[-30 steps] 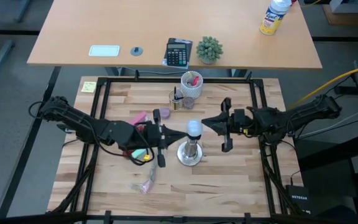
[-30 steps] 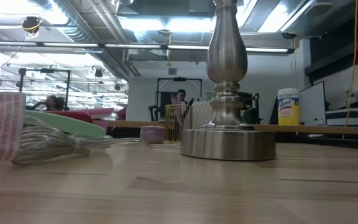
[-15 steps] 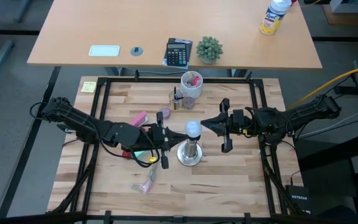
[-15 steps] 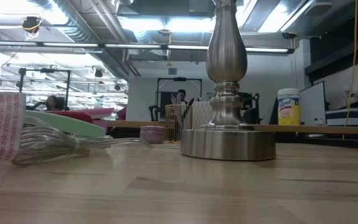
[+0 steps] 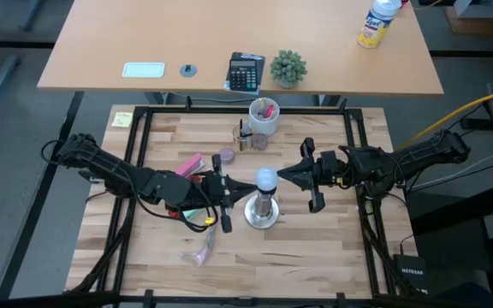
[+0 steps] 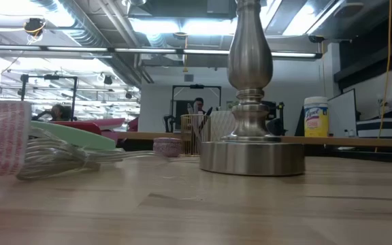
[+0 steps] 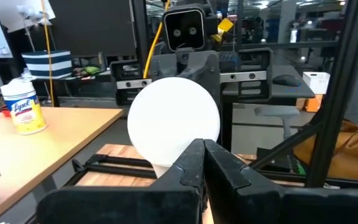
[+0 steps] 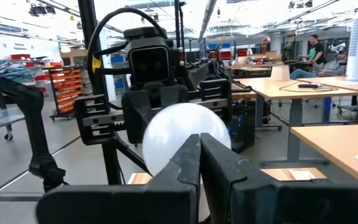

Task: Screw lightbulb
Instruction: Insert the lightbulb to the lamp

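While both claws are pressed together empty, lightbulb (image 5: 266,178) sits mid-frame between left claw (image 5: 240,186) and right claw (image 5: 285,172); spray bottle (image 7: 22,109) probably reads "Lysol".

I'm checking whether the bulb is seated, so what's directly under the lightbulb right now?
The lightbulb sits on top of the silvery socket stand, whose round base rests on the wooden table. The globe covers the bulb's screw base and the socket opening, so how far it is threaded cannot be seen.

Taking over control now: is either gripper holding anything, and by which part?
Nothing is held. Left gripper and right gripper are shut empty, flanking the lightbulb, which sits atop the socket stand.
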